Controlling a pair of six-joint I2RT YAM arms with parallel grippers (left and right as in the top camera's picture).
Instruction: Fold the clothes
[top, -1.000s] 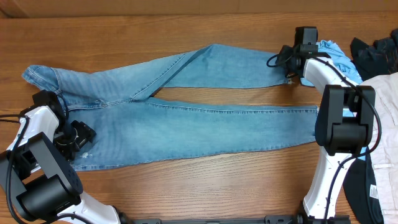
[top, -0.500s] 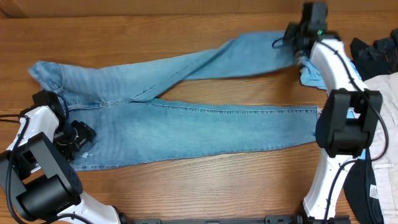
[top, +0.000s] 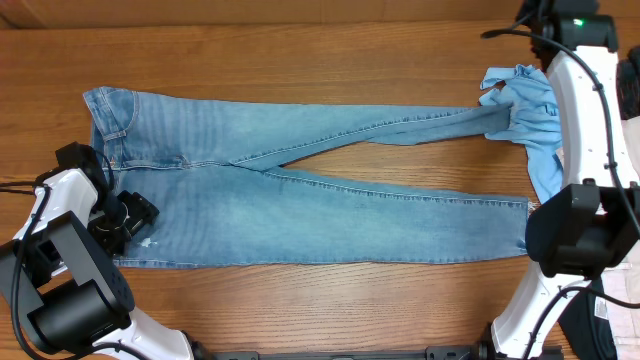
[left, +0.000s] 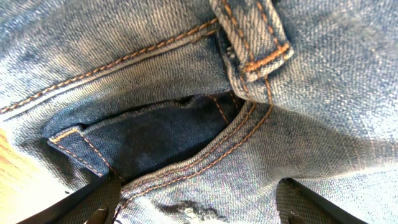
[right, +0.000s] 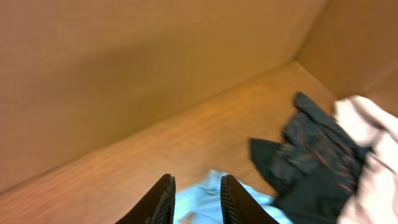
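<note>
We saw the light-wash blue denim jeans (top: 300, 200) lying flat across the middle of the wooden desk (top: 300, 50). Their waistband was toward the left edge and both long legs ran toward the right edge. The far leg's hem reached a crumpled sky-blue T-shirt (top: 535, 115) near the far right corner, and the near leg ended just short of the right arm's base.

The left gripper (left: 199, 199) was low over the waistband end, near the desk's left edge. Its jaws were spread wide on either side of a pocket opening with orange stitching (left: 180, 134), gripping nothing.

The right gripper (right: 196, 186) was raised at the far right corner. Its jaws were narrowly parted and held nothing, with a dark garment (right: 311, 155) heaped nearby.
</note>
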